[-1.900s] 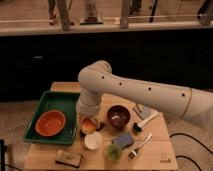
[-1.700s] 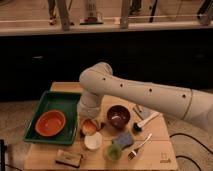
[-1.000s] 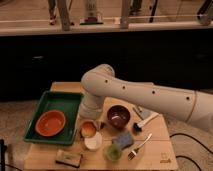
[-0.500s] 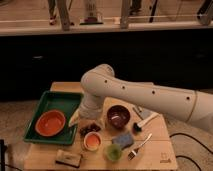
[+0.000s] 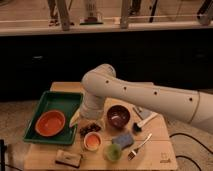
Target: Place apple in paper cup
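**Apple (image 5: 92,143) in paper cup (image 5: 92,148), gripper (image 5: 90,128) just above**

Orange-yellow apple down inside the paper cup, filling its mouth. Paper cup upright near the front edge of the counter (image 5: 159,136), left of centre. White gripper just behind and above the paper cup, at the end of a white arm (image 5: 145,95) reaching in over the right edge. Fingers apart. Clear of the paper cup.

Maroon bowl (image 5: 118,116) near the counter's middle, behind and right of the paper cup. Green cup (image 5: 113,152) at the front edge, just right of the paper cup. Blue sponge (image 5: 122,141) between green cup and maroon bowl. Fork (image 5: 139,146) beside the sponge, toward the front right corner. Brush (image 5: 142,122) toward the right edge. Green tray (image 5: 64,100) along the left edge, orange bowl (image 5: 50,123) inside it. Wooden block (image 5: 68,158) by the front left corner.
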